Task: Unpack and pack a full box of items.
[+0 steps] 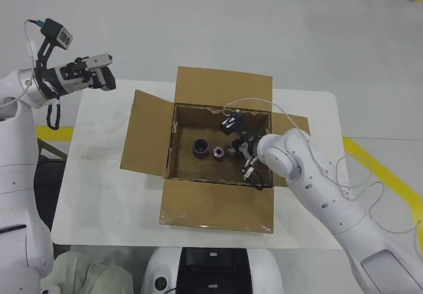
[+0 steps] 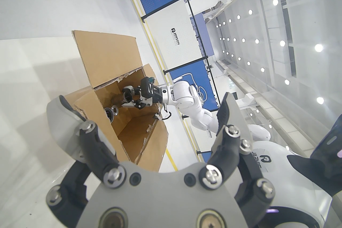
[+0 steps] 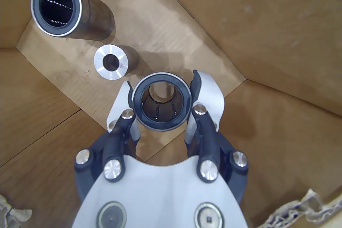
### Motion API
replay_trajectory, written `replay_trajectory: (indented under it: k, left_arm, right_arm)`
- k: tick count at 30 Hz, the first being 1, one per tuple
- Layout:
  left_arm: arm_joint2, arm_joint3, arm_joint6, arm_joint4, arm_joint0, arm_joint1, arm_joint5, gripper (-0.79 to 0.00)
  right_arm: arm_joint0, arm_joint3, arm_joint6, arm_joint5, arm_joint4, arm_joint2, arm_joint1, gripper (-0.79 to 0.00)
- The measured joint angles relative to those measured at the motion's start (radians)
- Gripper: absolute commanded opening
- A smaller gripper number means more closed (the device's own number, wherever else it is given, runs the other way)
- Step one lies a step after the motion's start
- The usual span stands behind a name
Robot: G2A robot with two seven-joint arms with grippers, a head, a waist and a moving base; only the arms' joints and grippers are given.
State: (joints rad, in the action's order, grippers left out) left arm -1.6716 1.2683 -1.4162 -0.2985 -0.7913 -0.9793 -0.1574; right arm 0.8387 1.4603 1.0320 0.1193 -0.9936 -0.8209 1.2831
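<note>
An open cardboard box [image 1: 197, 207] stands mid-table. On its floor are a tall dark cylinder with a black-rimmed bore [image 3: 57, 6] [image 1: 200, 149] and a small silver sleeve [image 3: 111, 61] [image 1: 218, 152]. My right gripper [image 3: 163, 84] [image 1: 239, 149] is down inside the box, opening around a third black-rimmed cylinder [image 3: 162, 103], one finger on each side. Whether this cylinder touches the box floor is unclear. My left gripper [image 2: 144, 103] [image 1: 100, 73] is held high over the table's far left corner, open and holding nothing, facing the box [image 2: 107, 58].
The white table [image 1: 101, 198] has bare room left of the box. All the box flaps lie spread outward; the left flap [image 1: 147, 132] and the near flap [image 1: 215, 206] cover part of the table. Torn cardboard edges [image 3: 302, 209] line the box rim.
</note>
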Motion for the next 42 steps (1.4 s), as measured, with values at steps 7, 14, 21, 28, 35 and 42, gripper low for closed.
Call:
replay_trajectory:
  k: [7, 14, 21, 28, 35, 42]
  left_arm:
    - [0.000, 0.000, 0.000, 0.000, 0.000, 0.000, 0.000, 0.000]
    - [0.000, 0.000, 0.000, 0.000, 0.000, 0.000, 0.000, 0.000]
    - [0.000, 0.000, 0.000, 0.000, 0.000, 0.000, 0.000, 0.000]
    - [0.000, 0.000, 0.000, 0.000, 0.000, 0.000, 0.000, 0.000]
    - [0.000, 0.000, 0.000, 0.000, 0.000, 0.000, 0.000, 0.000]
    - [0.000, 0.000, 0.000, 0.000, 0.000, 0.000, 0.000, 0.000]
  right_arm:
    - [0.017, 0.043, 0.012, 0.004, -0.011, -0.016, -0.003, -0.132]
    - [0.065, 0.191, 0.032, 0.031, 0.022, -0.074, -0.018, -0.086]
    - [0.131, 0.340, 0.054, 0.066, 0.148, -0.163, -0.036, -0.102]
    - [0.219, 0.390, 0.056, 0.149, 0.450, -0.290, -0.055, -0.086]
    - [0.274, 0.410, 0.108, 0.218, 0.669, -0.394, -0.078, -0.022]
    - [0.320, 0.412, 0.128, 0.249, 0.810, -0.495, -0.100, 0.000]
